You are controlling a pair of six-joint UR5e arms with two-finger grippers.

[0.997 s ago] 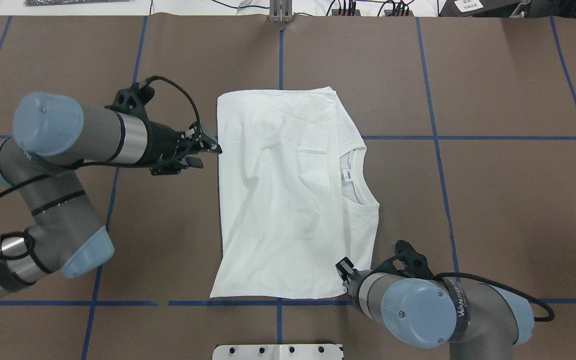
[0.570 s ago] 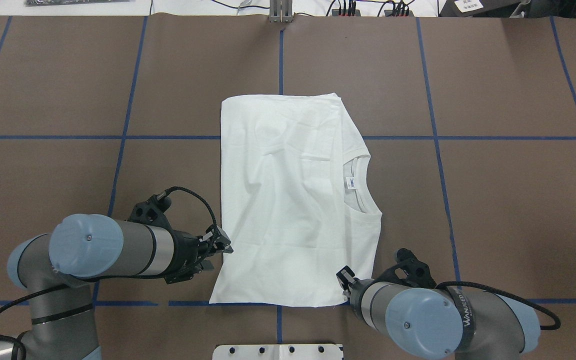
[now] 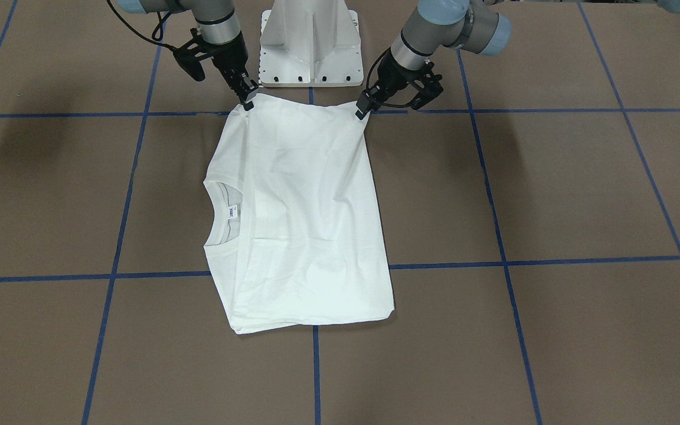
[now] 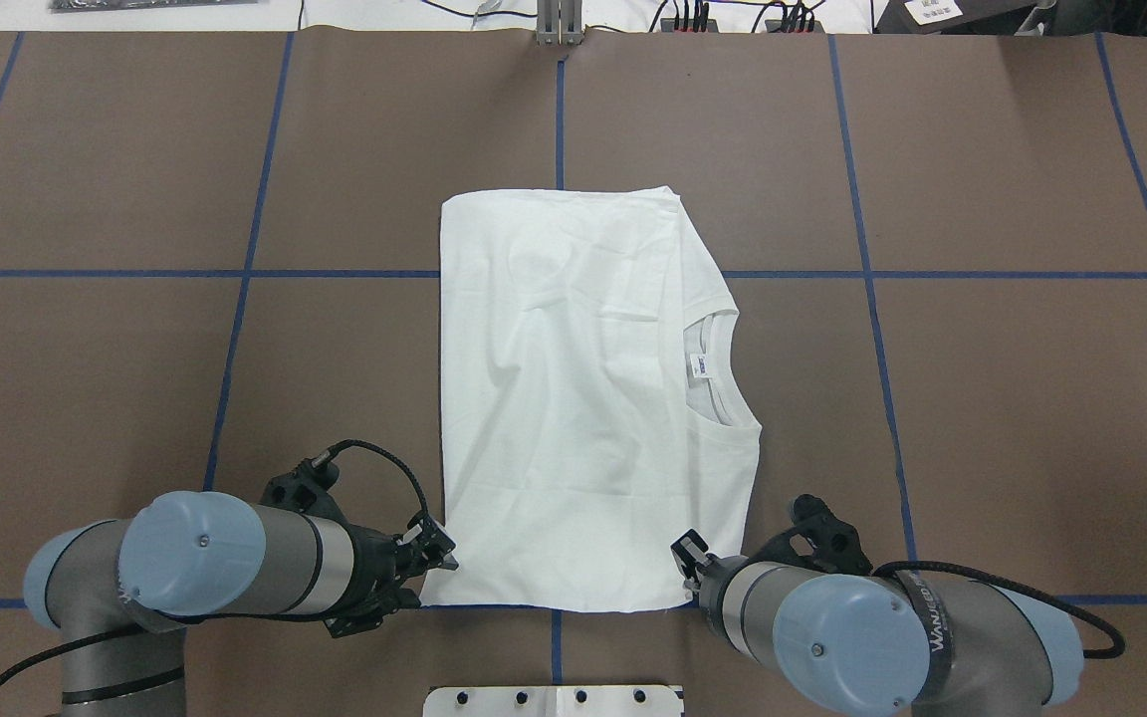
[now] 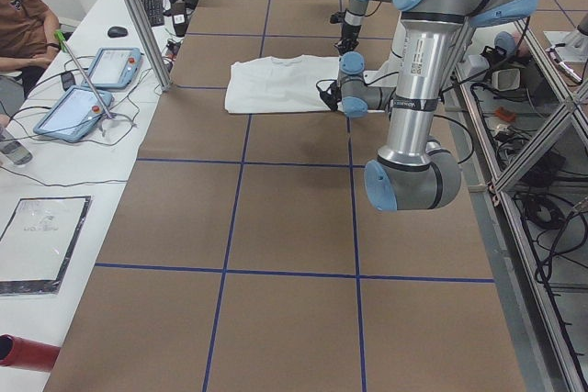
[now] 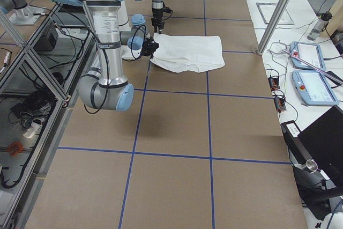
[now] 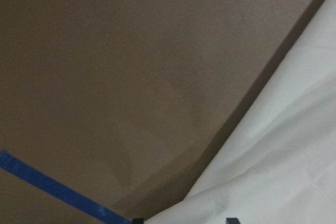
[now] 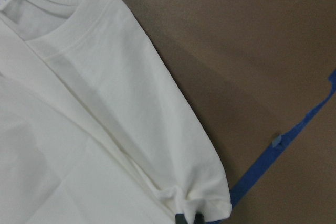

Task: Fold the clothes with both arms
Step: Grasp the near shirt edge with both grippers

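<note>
The clothes are one white T-shirt, folded into a tall panel and lying flat mid-table, its ribbed collar and neck label on its right side. My left gripper is at the shirt's near-left corner; the left wrist view shows its fingertips apart, open, with white cloth between them. My right gripper sits at the near-right corner. In the right wrist view it is shut on a bunched fold of the shirt. The front view shows the left gripper and the right gripper on the two corners nearest the base.
The white pedestal stands just behind the shirt's near edge. Blue tape lines grid the brown table. Cables and plugs lie along the far edge. Tablets and a seated person are beyond the table's far side.
My left arm has swung from the shirt's far-left edge back toward the base, to its near-left corner. The right arm has barely moved. The shirt shifted slightly.
</note>
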